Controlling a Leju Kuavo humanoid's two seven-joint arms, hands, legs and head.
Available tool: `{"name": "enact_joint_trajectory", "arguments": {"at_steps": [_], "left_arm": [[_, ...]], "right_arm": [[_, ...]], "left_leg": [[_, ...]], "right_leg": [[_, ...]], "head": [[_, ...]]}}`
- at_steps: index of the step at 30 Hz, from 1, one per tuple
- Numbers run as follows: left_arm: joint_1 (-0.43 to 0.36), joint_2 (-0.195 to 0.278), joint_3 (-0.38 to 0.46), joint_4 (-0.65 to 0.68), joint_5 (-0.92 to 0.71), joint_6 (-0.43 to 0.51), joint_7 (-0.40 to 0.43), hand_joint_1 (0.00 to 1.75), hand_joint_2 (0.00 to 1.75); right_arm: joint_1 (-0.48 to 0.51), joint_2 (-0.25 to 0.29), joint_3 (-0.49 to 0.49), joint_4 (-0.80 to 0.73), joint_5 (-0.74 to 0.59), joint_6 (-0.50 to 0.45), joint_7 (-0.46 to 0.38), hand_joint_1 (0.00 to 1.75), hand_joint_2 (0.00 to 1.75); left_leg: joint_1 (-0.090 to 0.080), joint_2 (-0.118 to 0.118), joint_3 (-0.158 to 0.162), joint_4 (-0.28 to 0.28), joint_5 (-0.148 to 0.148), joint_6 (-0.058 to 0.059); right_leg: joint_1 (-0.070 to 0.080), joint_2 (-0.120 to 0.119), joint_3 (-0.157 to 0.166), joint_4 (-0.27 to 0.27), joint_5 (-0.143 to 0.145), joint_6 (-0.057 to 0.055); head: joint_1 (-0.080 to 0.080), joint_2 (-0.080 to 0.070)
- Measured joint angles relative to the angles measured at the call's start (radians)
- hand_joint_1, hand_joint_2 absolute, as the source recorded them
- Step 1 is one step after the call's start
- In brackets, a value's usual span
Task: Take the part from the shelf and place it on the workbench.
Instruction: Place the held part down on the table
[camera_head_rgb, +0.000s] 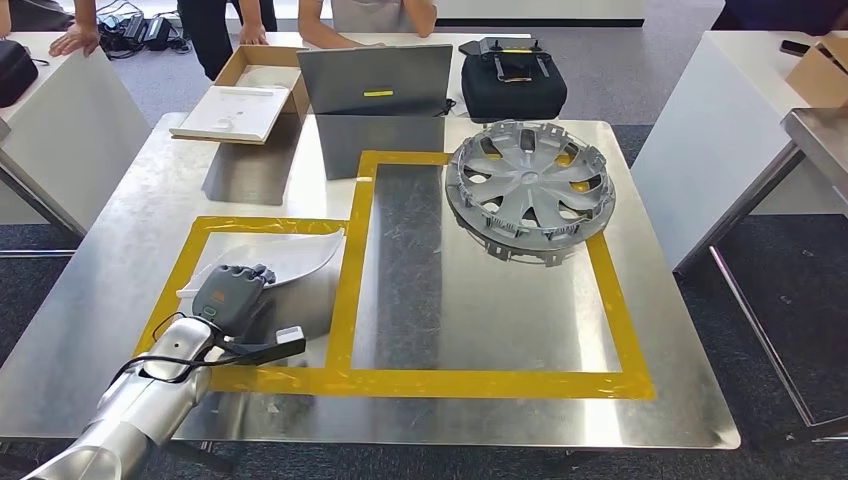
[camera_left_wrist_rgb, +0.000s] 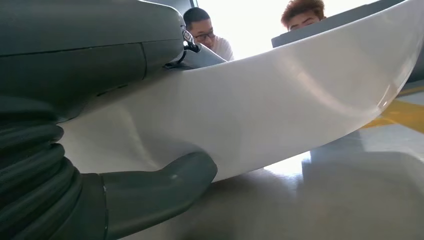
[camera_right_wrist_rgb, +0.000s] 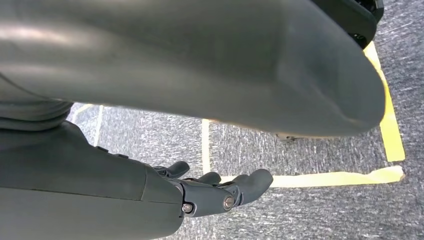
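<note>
Lower left of the head view, our left hand (camera_head_rgb: 232, 291) holds the white part (camera_head_rgb: 285, 256), which is tilted just above the bench (camera_head_rgb: 480, 300) inside the yellow tape. It looks light, stiff and smooth, so we hold its edge. Our right hand (camera_right_wrist_rgb: 220, 192) hangs with fingers apart, holding nothing.

Glossy white curved part (camera_head_rgb: 290, 258), held tilted above metal workbench (camera_head_rgb: 480, 330), partly under the left hand (camera_head_rgb: 228, 291), extending beyond its fingertips
</note>
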Motion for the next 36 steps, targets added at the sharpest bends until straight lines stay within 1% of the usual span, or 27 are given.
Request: {"name": "enact_joint_trajectory", "arguments": {"at_steps": [2,6,10,17,19,21,23,24,25,26,27,28,29,31,32,34,36], "left_arm": [[-0.005,0.001,0.005,0.008,-0.009,0.000,0.015,1.75,1.75],[-0.009,0.009,0.025,0.018,-0.022,0.000,0.046,0.00,1.75],[0.013,0.019,0.069,0.003,-0.039,0.001,0.071,0.00,1.75],[0.047,0.033,0.170,-0.042,-0.112,0.007,0.120,0.00,1.75],[0.054,0.037,0.194,-0.049,-0.126,0.008,0.132,0.00,0.87],[0.063,0.040,0.218,-0.058,-0.108,0.008,0.119,0.00,0.00],[0.078,0.042,0.246,-0.075,-0.036,-0.003,0.066,0.00,0.00],[0.087,0.041,0.262,-0.085,0.019,-0.016,0.025,0.00,0.00],[0.099,0.039,0.281,-0.102,0.097,-0.047,-0.034,0.00,0.00],[0.115,0.034,0.304,-0.125,0.199,-0.098,-0.105,0.00,0.00],[0.134,0.026,0.330,-0.157,0.329,-0.172,-0.179,0.00,0.00],[0.155,0.017,0.355,-0.198,0.486,-0.268,-0.246,0.00,0.00],[0.180,0.008,0.377,-0.248,0.654,-0.373,-0.293,0.00,0.00],[0.223,-0.006,0.404,-0.361,0.947,-0.566,-0.328,0.00,0.00],[0.240,-0.013,0.414,-0.416,1.055,-0.649,-0.333,0.00,0.00],[0.261,-0.025,0.432,-0.509,1.192,-0.774,-0.339,0.00,0.00],[0.277,-0.041,0.452,-0.590,1.272,-0.860,-0.340,0.00,0.00]], "right_arm": [[0.000,0.000,-0.004,0.000,-0.001,-0.004,-0.002,0.00,0.00],[0.000,0.001,-0.011,0.000,0.004,-0.007,-0.001,0.00,0.00],[0.000,0.001,-0.012,0.000,0.013,-0.007,0.002,0.00,0.00],[-0.001,0.001,-0.012,0.000,0.019,-0.007,0.001,0.00,0.00],[-0.001,0.001,-0.012,0.000,0.023,-0.007,0.001,0.00,0.00],[-0.001,0.001,-0.012,0.000,0.025,-0.007,0.001,0.00,0.00],[-0.001,0.000,-0.012,0.000,0.025,-0.008,0.000,0.00,0.00],[-0.001,0.000,-0.012,0.000,0.025,-0.008,0.000,0.00,0.00],[0.000,0.000,-0.012,0.000,0.025,-0.009,0.000,0.00,0.00],[0.000,0.000,-0.012,0.000,0.024,-0.009,0.000,0.00,0.00],[0.000,0.000,-0.013,0.000,0.024,-0.010,-0.001,0.00,0.00],[0.000,-0.001,-0.013,0.000,0.024,-0.010,-0.001,0.00,0.00],[0.000,-0.001,-0.013,0.000,0.023,-0.011,-0.001,0.00,0.00],[0.000,-0.003,-0.014,0.000,0.021,-0.011,-0.001,0.00,0.00],[0.000,-0.003,-0.015,0.000,0.019,-0.012,0.000,0.00,0.00],[-0.001,-0.004,-0.017,0.000,0.015,-0.012,0.004,0.00,0.00],[-0.001,-0.004,-0.019,0.000,0.013,-0.012,0.005,0.00,0.00]], "left_leg": [[0.000,0.000,0.000,0.000,0.000,0.000],[0.001,0.000,0.000,0.000,0.001,-0.001],[0.001,0.000,0.000,-0.001,0.000,-0.001],[0.001,0.000,0.001,-0.001,0.000,-0.002],[0.001,0.000,0.001,-0.001,0.000,-0.002],[0.001,0.000,0.001,-0.001,0.000,-0.002],[0.001,0.000,0.001,-0.001,0.000,-0.002],[0.001,0.000,0.001,-0.001,0.000,-0.002],[0.001,0.000,0.001,-0.001,0.000,-0.002],[0.001,0.000,0.001,-0.001,0.000,-0.002],[0.001,0.000,0.001,-0.001,0.000,-0.002],[0.001,0.000,0.001,-0.001,0.000,-0.002],[0.001,0.000,0.001,-0.001,0.000,-0.003],[0.001,0.000,0.001,-0.001,0.000,-0.003],[0.001,0.000,0.001,-0.001,0.000,-0.003],[0.001,-0.001,0.001,-0.001,0.000,-0.003],[0.001,-0.001,0.001,-0.001,0.000,-0.003]], "right_leg": [[0.000,0.000,0.000,0.000,0.000,0.000],[0.001,0.000,0.000,0.001,0.000,0.000],[0.001,0.000,0.000,0.001,0.000,-0.001],[0.001,0.000,0.001,0.001,-0.001,-0.002],[0.001,0.000,0.001,0.001,-0.001,-0.002],[0.001,0.000,0.001,0.001,-0.001,-0.002],[0.001,0.000,0.001,0.001,-0.001,-0.002],[0.001,0.000,0.000,0.001,-0.001,-0.002],[0.001,0.000,0.000,0.001,-0.001,-0.003],[0.001,0.000,0.000,0.001,-0.001,-0.003],[0.001,0.000,0.000,0.001,-0.001,-0.003],[0.001,0.000,0.000,0.001,-0.001,-0.003],[0.001,0.001,0.000,0.001,-0.001,-0.003],[0.001,0.001,0.000,0.001,-0.001,-0.003],[0.001,0.000,0.000,0.001,-0.002,-0.003],[0.001,0.000,0.000,0.001,-0.002,-0.003],[0.001,0.000,0.000,0.001,-0.002,-0.003]], "head": [[0.000,0.000],[0.000,0.000],[0.000,0.000],[0.000,0.000],[0.000,0.000],[0.000,0.000],[0.000,0.000],[0.000,0.000],[0.000,0.000],[0.000,0.000],[0.000,0.000],[0.000,0.000],[0.000,0.000],[0.000,0.000],[0.000,0.000],[0.000,0.000],[0.000,0.000]]}}
